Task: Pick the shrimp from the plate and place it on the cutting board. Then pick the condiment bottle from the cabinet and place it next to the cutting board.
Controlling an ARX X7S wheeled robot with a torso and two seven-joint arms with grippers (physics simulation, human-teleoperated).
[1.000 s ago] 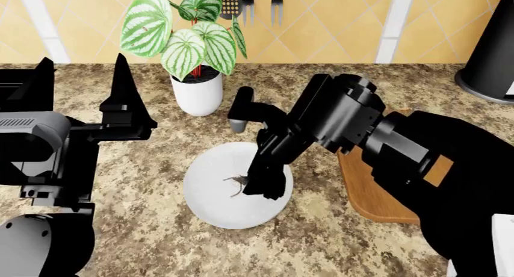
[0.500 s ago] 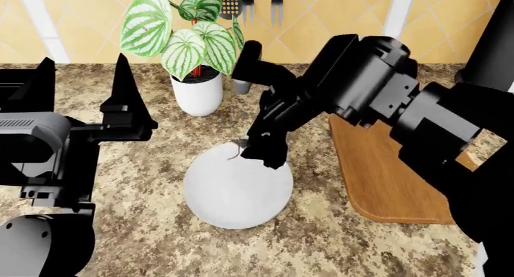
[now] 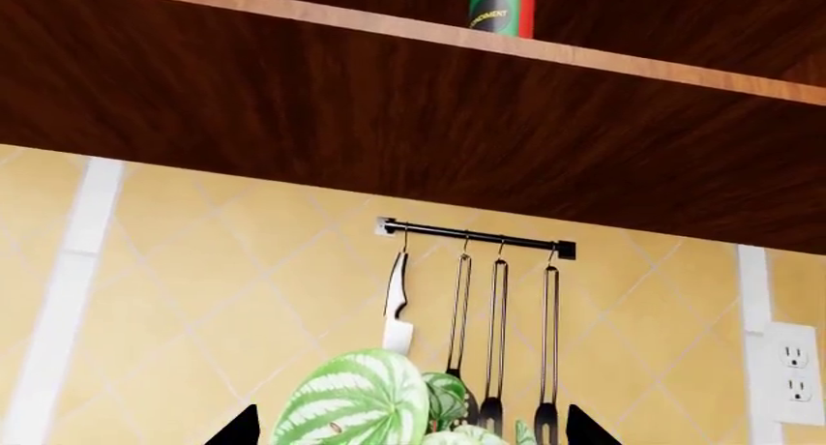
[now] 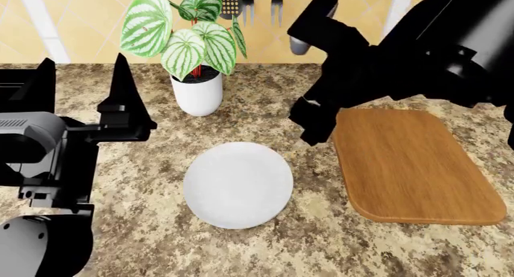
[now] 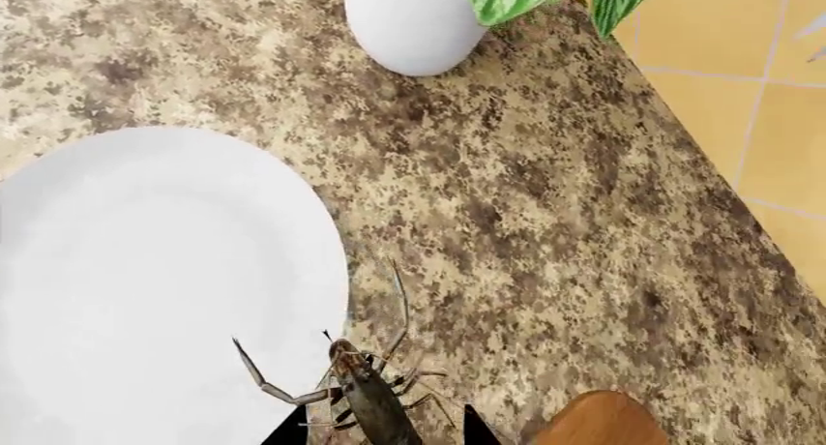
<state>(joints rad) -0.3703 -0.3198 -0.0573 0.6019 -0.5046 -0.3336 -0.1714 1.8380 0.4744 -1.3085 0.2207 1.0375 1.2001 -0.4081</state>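
Observation:
In the right wrist view the grey-brown shrimp (image 5: pixel 368 399) hangs between the fingertips of my right gripper (image 5: pixel 382 435), which is shut on it. It is above the counter, between the white plate (image 5: pixel 142 290) and a corner of the cutting board (image 5: pixel 601 421). In the head view my right gripper (image 4: pixel 312 131) hovers between the bare plate (image 4: pixel 238 183) and the wooden cutting board (image 4: pixel 410 165); the shrimp is hidden there. My left gripper (image 4: pixel 80 84) stands open at the left, holding nothing. The red condiment bottle (image 3: pixel 501 8) stands on the cabinet shelf above.
A white plant pot (image 4: pixel 197 91) with striped leaves stands behind the plate. Utensils hang from a rail (image 3: pixel 478 237) on the tiled wall under the cabinet. A wall outlet (image 3: pixel 790 372) is to the right of them. The counter is speckled granite.
My right gripper has lifted the shrimp off the plate and swung up and right, toward the cutting board. The plate now lies bare. The left arm has not moved.

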